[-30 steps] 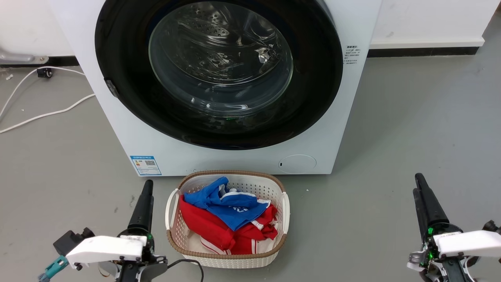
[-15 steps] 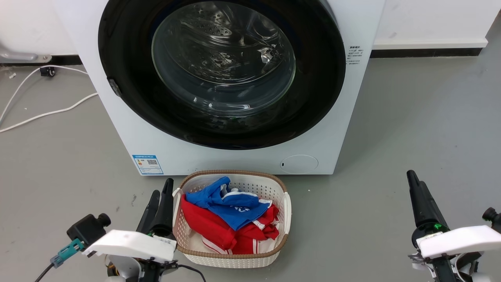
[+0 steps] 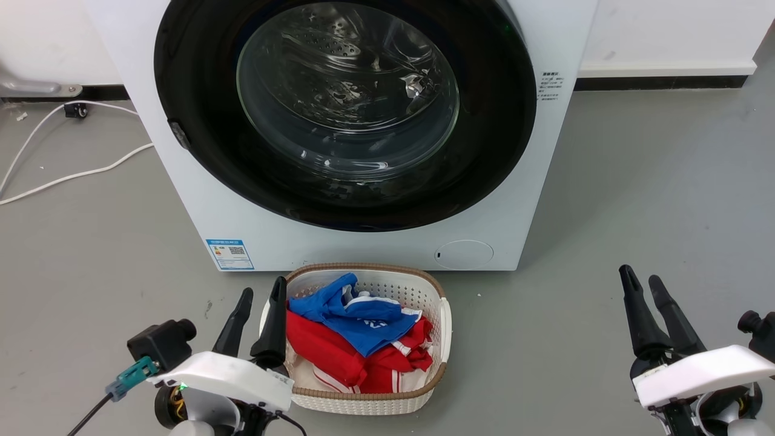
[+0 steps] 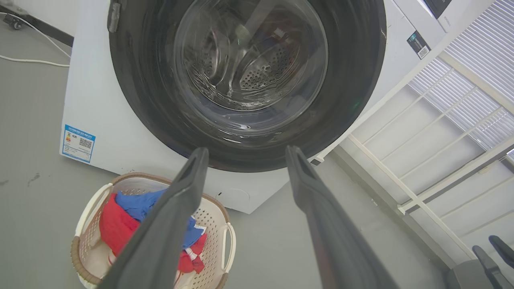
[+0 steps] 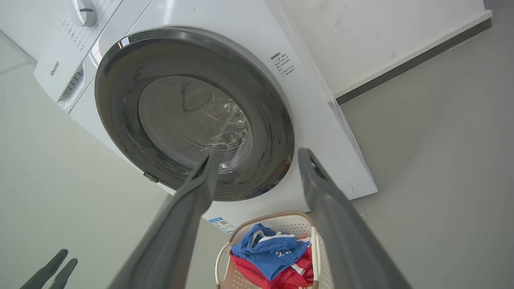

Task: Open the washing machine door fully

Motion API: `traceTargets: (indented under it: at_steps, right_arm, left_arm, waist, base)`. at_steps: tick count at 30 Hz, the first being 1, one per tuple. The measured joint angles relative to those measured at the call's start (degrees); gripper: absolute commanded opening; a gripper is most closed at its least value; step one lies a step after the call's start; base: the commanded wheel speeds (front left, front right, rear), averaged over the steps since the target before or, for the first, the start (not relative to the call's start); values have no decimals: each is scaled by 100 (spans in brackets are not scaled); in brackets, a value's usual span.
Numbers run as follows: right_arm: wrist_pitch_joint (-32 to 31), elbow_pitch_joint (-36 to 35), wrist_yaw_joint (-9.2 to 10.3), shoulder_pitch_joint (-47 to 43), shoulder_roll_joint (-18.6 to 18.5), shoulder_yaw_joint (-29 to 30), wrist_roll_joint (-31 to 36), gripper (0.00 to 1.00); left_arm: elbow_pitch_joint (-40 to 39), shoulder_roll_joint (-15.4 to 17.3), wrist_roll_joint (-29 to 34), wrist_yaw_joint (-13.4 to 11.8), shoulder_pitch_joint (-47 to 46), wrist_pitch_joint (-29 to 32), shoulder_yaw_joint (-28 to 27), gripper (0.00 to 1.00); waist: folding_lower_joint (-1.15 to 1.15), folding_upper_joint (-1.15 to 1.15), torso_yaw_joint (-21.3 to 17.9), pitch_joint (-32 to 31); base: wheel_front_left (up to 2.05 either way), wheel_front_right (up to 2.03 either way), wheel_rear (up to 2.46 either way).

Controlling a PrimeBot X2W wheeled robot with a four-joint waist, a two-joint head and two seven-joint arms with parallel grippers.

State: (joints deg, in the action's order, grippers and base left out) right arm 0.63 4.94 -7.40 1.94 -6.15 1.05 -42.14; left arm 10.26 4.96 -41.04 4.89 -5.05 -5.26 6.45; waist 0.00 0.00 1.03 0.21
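Evidently nothing is done yet: washing machine door sits shut, flush on the white washing machine front. Left claw parted, empty, low beside the laundry basket; right claw likewise parted, empty, well apart to the right. Judged remaining: the whole job, namely reach the door edge, release it, swing it wide.

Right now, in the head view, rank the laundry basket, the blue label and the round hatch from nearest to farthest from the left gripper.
1. laundry basket: right beside the left gripper, on its right.
2. blue label: low left on the washing machine front, just ahead.
3. round hatch: low right, past the basket.
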Motion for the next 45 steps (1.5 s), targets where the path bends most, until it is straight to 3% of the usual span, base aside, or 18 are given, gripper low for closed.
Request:
traceTargets:
  at_steps: [19, 45]
  right_arm:
    - [-66, -299, -1, -134, -85, 4, 1373, 100]
    - [-20, -519, -1, -269, -84, 55, 2841, 100]
  left_arm:
    - [12, 192, 1354, -319, -115, -301, 398, 100]
    - [58, 269, 2502, -542, -178, -655, 666, 100]
  waist:
    - [0, 0, 41, -2]
    - [0, 0, 106, 1]
  base:
    - [0, 0, 0]
    - [0, 0, 0]
